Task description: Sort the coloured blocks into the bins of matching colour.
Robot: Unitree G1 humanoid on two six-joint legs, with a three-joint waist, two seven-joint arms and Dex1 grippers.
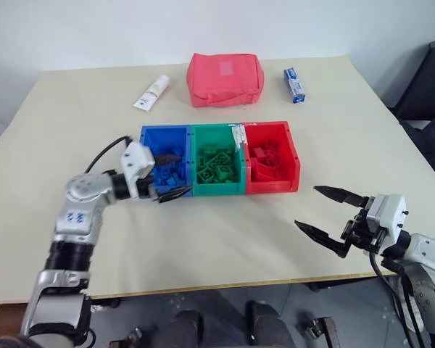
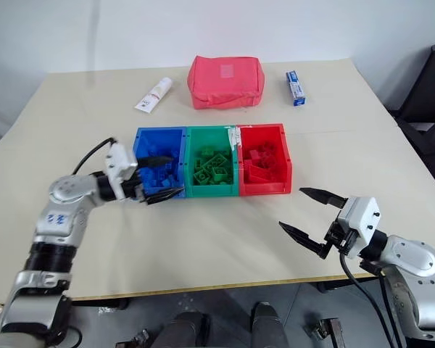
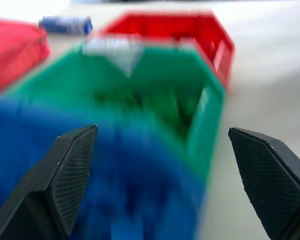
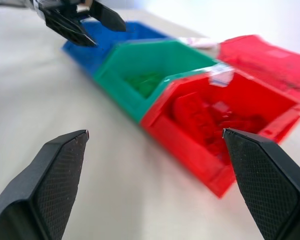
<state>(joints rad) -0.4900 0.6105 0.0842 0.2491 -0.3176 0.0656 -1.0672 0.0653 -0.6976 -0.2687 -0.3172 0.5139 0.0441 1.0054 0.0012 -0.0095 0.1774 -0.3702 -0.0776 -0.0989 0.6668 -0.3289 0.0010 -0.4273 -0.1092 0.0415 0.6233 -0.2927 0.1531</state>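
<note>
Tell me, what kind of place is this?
Probably a lab or test room: a plain table against a bare wall, holding joined blue, green and red bins of toy bricks, with a black chair beside it.

The left arm reaches forward from the near left, elbow bent, its forearm angling toward the centre. The left gripper point(image 1: 168, 175) points level and to the right, its two black fingers point(image 3: 72, 170) spread wide apart with nothing between them. The right arm comes in from the near right corner, forearm turned toward the left. The right gripper point(image 1: 328, 218) also points level, toward the left, and its fingers point(image 4: 57, 175) stand wide apart and empty.
</note>
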